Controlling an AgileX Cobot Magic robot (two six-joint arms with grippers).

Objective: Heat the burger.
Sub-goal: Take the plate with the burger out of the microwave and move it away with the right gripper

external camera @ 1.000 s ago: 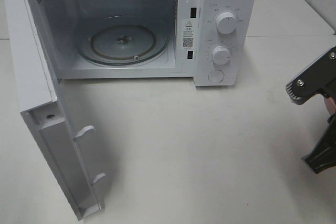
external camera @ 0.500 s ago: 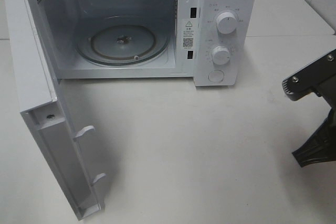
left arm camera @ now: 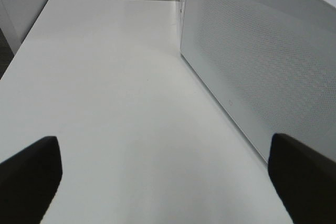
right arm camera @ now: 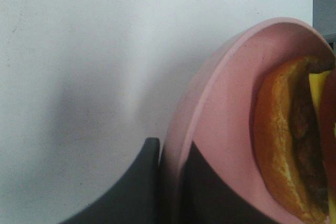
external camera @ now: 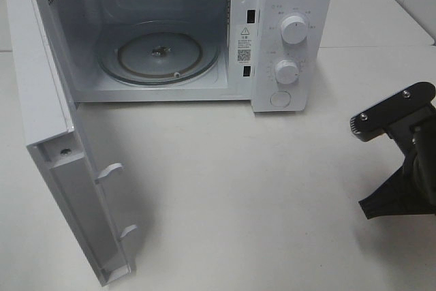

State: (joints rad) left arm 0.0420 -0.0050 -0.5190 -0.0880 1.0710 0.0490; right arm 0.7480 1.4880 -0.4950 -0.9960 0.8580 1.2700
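The right gripper (right arm camera: 170, 182) enters from the right edge, jaws pinched on a plate's rim. The left gripper (left arm camera: 168, 182) hangs with jaws spread wide, holding nothing.

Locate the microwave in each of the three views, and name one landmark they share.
Exterior high: microwave at the top, door swung open on the left.
Left wrist: only the door's perforated outer face shows, standing beside the bare table.
Right wrist: not in it.
Shared landmark: the white table.
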